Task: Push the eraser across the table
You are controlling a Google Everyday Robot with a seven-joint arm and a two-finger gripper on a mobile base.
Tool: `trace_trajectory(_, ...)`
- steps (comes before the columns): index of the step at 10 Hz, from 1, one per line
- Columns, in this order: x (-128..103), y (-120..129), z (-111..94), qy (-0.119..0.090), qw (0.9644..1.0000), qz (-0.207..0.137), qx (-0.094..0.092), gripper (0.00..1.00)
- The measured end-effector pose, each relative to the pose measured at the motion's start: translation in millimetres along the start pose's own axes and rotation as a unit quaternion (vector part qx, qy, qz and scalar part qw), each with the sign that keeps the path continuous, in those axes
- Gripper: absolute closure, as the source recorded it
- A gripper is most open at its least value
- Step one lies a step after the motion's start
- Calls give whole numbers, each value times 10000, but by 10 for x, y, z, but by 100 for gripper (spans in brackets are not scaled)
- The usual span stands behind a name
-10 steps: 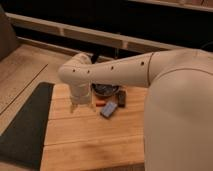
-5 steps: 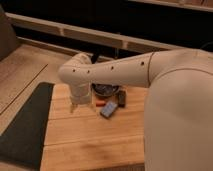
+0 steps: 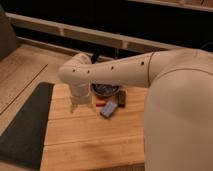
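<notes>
I get a single view: it sits high on the robot's side of the counter (image 3: 90, 135), looks steeply down and forward over the arm (image 3: 125, 70), fairly close; the pincer (image 3: 75, 106) hangs above the counter's far half, mid-frame.
</notes>
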Motion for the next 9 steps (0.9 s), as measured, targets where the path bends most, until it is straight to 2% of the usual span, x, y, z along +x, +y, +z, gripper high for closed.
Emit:
trace_trajectory(7, -7, 3, -10, -22, 10000, -16, 10, 35)
trace_trajectory(8, -20, 10, -21, -58, 10000, -44, 26, 35)
trace_trajectory(9, -96, 49, -73, -232, 9996, -148, 16, 35)
